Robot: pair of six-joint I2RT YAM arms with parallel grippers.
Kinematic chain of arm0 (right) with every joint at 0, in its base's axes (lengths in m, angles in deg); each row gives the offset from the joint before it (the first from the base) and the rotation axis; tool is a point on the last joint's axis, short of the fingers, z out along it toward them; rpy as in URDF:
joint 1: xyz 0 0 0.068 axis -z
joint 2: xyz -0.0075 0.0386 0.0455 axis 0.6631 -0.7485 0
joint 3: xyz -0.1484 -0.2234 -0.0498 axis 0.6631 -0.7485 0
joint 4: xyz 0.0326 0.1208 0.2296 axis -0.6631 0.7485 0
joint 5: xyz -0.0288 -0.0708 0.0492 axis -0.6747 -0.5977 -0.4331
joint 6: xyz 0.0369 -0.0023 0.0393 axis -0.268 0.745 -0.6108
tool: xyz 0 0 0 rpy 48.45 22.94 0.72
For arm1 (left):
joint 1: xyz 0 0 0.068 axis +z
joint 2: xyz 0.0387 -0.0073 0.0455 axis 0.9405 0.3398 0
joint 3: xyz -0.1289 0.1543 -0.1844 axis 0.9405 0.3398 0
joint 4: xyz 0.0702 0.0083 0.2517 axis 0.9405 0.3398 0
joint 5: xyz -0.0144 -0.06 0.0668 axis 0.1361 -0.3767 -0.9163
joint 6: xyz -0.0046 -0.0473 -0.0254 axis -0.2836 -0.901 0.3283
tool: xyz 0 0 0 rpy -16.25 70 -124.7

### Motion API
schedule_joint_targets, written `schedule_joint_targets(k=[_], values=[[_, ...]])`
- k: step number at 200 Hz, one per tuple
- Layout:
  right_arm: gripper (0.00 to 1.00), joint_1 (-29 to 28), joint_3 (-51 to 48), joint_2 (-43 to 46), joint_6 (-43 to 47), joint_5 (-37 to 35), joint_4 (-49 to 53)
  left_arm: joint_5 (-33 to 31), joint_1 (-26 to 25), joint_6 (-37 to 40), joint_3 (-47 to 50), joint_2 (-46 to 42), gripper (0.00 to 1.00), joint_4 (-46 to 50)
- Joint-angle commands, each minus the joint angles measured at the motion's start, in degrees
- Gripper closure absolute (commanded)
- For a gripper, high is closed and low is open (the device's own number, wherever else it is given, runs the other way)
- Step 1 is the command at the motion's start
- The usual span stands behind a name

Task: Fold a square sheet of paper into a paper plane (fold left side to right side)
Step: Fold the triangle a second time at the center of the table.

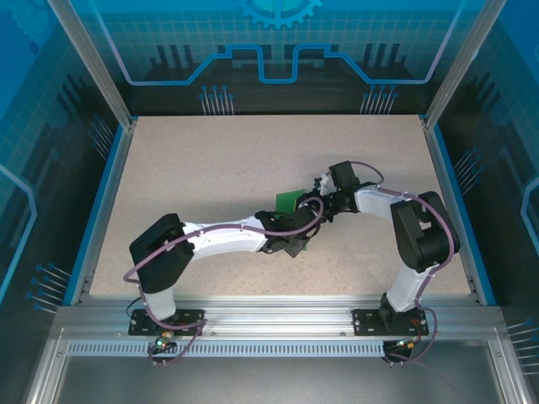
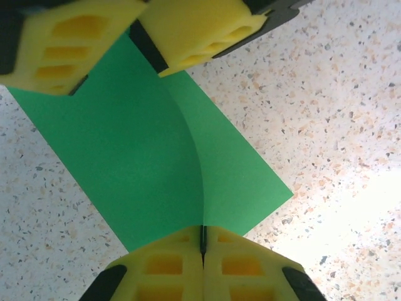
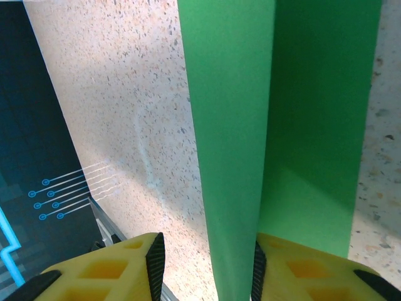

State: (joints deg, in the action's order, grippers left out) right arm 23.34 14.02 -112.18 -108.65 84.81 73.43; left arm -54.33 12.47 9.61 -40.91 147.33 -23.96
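The square sheet of paper [image 2: 138,157] is bright green and lies on the speckled table, with one side lifted into a curved flap. My left gripper [image 2: 203,243] is shut on the near edge of that flap. In the top view the paper [image 1: 289,200] peeks out between the left gripper [image 1: 291,217] and the right gripper [image 1: 317,200], which meet at mid-table. My right gripper [image 3: 205,254] is open. The raised flap [image 3: 232,125] runs between its fingers, close against the right one [image 3: 307,269]. The right gripper's yellow fingers [image 2: 200,31] sit at the paper's far end in the left wrist view.
The speckled tabletop [image 1: 210,160] spreads wide around the paper. A blue rim [image 1: 101,202] borders it on the left and right. A metal rail [image 1: 278,316] runs along the near edge by the arm bases. The two arms cross close together at the centre.
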Motion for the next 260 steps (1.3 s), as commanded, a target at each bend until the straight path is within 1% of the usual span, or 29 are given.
schedule_joint_targets(k=[1, 17, 40, 75, 86, 92, 107, 129, 153, 217, 260], values=[[0.58, 0.88, 1.86, -0.4, 1.5, -0.17, 1.36, 6.87, 2.03, -1.55, 2.18, -3.29, 0.97, -2.8], [0.58, 1.33, 1.8, 0.74, 2.11, -0.39, 1.29, 10.86, 3.74, -2.51, 3.3, -4.2, 0.96, -4.15], [0.57, 2.42, 0.94, 4.04, 3.53, -2.51, 2.39, 16.15, 6.38, -3.99, 5.0, -5.45, 0.96, -6.17], [0.57, 3.37, -1.85, 9.5, 7.91, -6.6, 7.44, 22.63, 10.27, -6.14, 8.02, -7.08, 0.95, -9.6], [0.6, 3.37, -3.5, 11.0, 8.78, -7.13, 8.23, 24.18, 11.47, -6.68, 8.72, -7.39, 0.95, -10.19], [0.67, 3.28, -4.16, 11.85, 8.9, -7.39, 8.19, 25.06, 12.13, -6.9, 9.12, -7.48, 0.95, -10.54], [0.77, 2.8, -8.33, 13.67, 8.73, -7.86, 7.69, 26.76, 13.55, -6.97, 9.51, -7.25, 0.93, -10.57], [0.88, 0.08, -11.47, 14.63, 8.81, -8.37, 6.79, 27.97, 14.97, -6.8, 9.42, -6.65, 0.92, -9.72], [0.92, -3.54, -12.69, 13.64, 8.91, -9.84, 6.61, 28.65, 16.21, -6.86, 9.29, -6.17, 0.9, -8.75], [0.93, -8.53, -11.14, 8.57, 8.91, -12.97, 7.88, 27.43, 17.66, -5.06, 7.57, -4.27, 0.9, -5.53], [0.93, -9.88, -9.72, 6.14, 9.61, -15.58, 9.7, 26.99, 17.79, -3.24, 5.35, -2.09, 0.9, -3.59]])
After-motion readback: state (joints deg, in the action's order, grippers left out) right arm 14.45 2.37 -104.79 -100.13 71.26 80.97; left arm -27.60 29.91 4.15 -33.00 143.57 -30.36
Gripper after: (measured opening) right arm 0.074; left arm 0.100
